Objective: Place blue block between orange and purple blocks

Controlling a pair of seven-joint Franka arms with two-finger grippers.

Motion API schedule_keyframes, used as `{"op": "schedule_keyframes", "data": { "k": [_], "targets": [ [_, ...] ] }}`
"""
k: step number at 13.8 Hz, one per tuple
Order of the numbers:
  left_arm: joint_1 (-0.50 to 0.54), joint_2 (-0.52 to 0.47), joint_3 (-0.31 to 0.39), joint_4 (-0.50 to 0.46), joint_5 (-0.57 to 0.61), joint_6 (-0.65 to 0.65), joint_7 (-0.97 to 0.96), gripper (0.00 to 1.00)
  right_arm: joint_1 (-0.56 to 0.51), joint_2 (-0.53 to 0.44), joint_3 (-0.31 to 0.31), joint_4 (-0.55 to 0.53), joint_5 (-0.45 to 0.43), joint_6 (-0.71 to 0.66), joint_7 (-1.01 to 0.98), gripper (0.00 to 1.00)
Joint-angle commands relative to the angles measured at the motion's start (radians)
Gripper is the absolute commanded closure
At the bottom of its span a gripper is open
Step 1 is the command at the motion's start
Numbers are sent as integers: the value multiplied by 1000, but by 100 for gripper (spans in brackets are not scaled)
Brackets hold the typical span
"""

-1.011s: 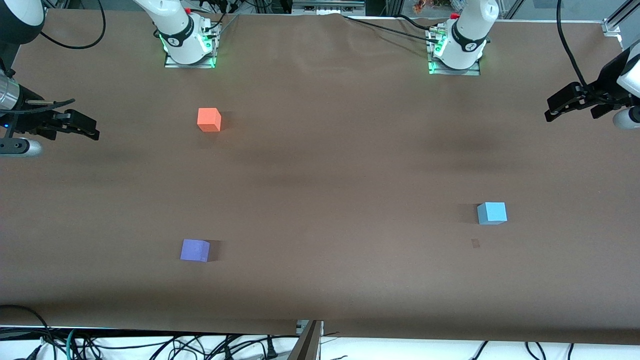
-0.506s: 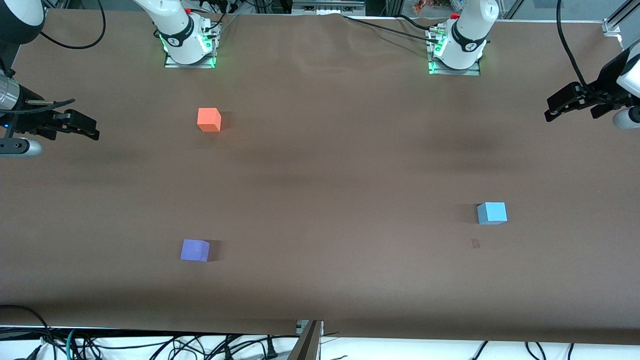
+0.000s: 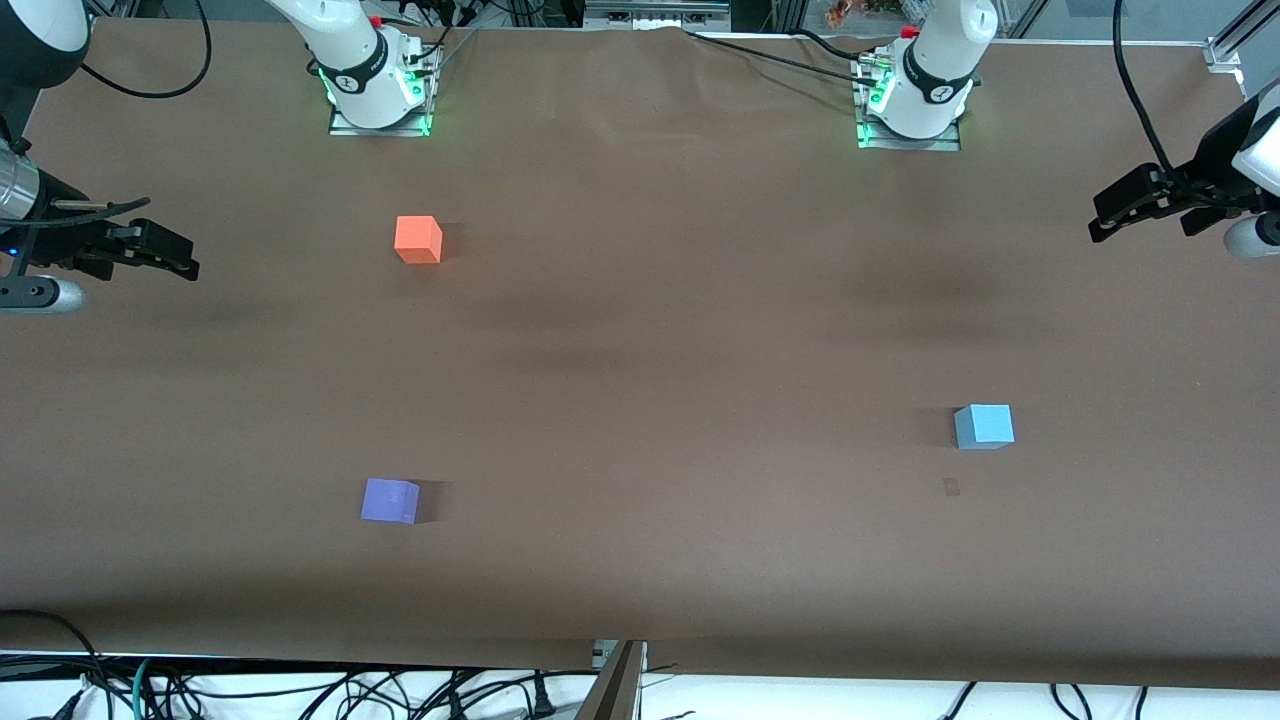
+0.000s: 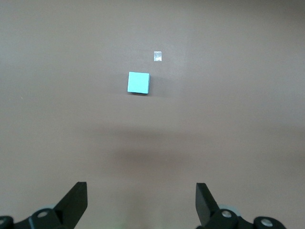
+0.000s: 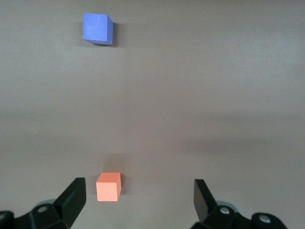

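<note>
Spanning the scene, the tabletop (image 3: pixel 640 340) lies bare between the cubes. Left gripper (image 3: pixel 1125 212) and right gripper (image 3: pixel 160 255) wait at its ends, jaws wide. Blue block (image 3: pixel 984 426) (likely light, stiff; pinch its flat sides) sits toward the left arm's end, well apart from orange block (image 3: pixel 418 240) and purple block (image 3: pixel 390 500). A small mark (image 3: pixel 951 487) lies near it; nothing obstructs.

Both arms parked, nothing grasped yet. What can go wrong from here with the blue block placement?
1. The blue block sits toward the left arm's end, while the orange block and purple block sit toward the right arm's end: a long carry, maybe a handover.
2. The open left hand may nudge the small cube on approach.
3. The waiting right hand hangs near the carry's end.
</note>
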Motion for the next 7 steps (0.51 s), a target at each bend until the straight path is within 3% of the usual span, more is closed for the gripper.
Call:
{"op": "schedule_keyframes", "data": {
  "k": [1, 7],
  "targets": [
    [6, -1, -1, 9, -3, -20, 3, 0, -3, 5, 6, 16, 8, -2, 11, 0],
    [6, 3, 2, 9, -2, -18, 1, 0, -3, 5, 6, 16, 8, -2, 11, 0]
  ]
}}
